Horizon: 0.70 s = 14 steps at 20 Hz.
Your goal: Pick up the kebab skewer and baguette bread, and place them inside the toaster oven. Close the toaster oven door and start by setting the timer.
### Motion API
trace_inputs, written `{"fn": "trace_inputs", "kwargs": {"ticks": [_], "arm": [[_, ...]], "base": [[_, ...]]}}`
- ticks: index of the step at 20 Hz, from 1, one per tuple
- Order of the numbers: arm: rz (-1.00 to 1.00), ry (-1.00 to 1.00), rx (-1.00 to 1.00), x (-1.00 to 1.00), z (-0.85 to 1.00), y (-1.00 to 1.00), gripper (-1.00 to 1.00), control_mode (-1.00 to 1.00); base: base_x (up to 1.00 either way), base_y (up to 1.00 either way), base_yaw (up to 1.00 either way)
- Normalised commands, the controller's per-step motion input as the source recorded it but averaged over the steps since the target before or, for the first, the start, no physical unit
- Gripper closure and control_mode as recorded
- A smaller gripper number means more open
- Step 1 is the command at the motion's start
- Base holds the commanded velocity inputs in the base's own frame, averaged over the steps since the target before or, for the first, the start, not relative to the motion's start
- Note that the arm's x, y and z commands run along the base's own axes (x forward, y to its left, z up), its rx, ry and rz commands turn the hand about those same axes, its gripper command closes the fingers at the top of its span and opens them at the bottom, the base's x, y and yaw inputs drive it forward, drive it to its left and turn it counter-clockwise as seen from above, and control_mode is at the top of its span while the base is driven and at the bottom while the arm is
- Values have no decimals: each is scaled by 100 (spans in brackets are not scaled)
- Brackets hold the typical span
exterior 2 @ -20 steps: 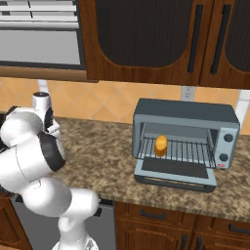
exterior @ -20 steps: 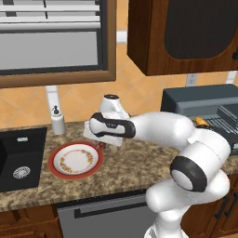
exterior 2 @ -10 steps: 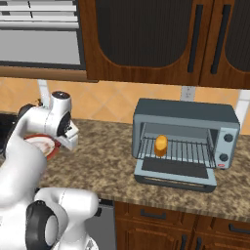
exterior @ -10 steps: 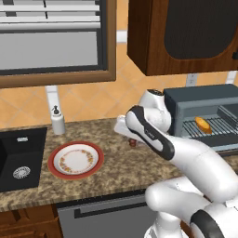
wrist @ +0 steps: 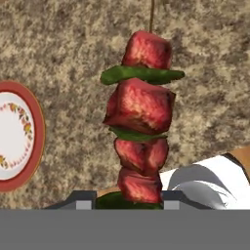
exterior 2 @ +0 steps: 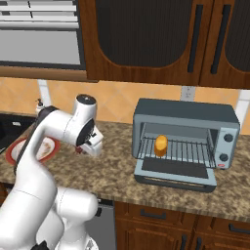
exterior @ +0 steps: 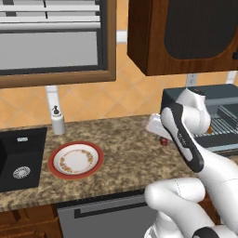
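My gripper [wrist: 128, 197] is shut on the kebab skewer [wrist: 141, 112], whose red meat chunks and green pepper slices stand up between the fingertips over the speckled counter. From the right base, the gripper [exterior 2: 90, 145] hangs above the counter, between the plate and the toaster oven [exterior 2: 185, 114]. A red end of the skewer [exterior: 163, 141] pokes out below the hand. The toaster oven door [exterior 2: 176, 173] lies folded down, open. The golden baguette bread [exterior 2: 160, 145] rests on the wire rack inside, toward the left.
A red-rimmed plate [exterior: 76, 159] lies bare on the counter left of the gripper, and its rim also shows in the hand view [wrist: 38, 141]. A black sink [exterior: 18, 158] and a soap dispenser [exterior: 57, 122] stand further left. Dark wooden cabinets hang above.
The arm has swung right from over the plate toward the toaster oven, carrying the skewer. The baguette and the open door have stayed put.
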Motion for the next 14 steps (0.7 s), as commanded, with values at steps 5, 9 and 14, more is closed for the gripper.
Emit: {"fn": "trace_inputs", "kwargs": {"ticks": [5, 9, 14], "arm": [[0, 0, 0, -19, 29, -100, 100, -100], [0, -6, 0, -4, 24, -100, 100, -100], [0, -7, -5, -2, 25, -100, 100, -100]], "base": [[0, 0, 0], [0, 0, 0], [0, 0, 0]]}}
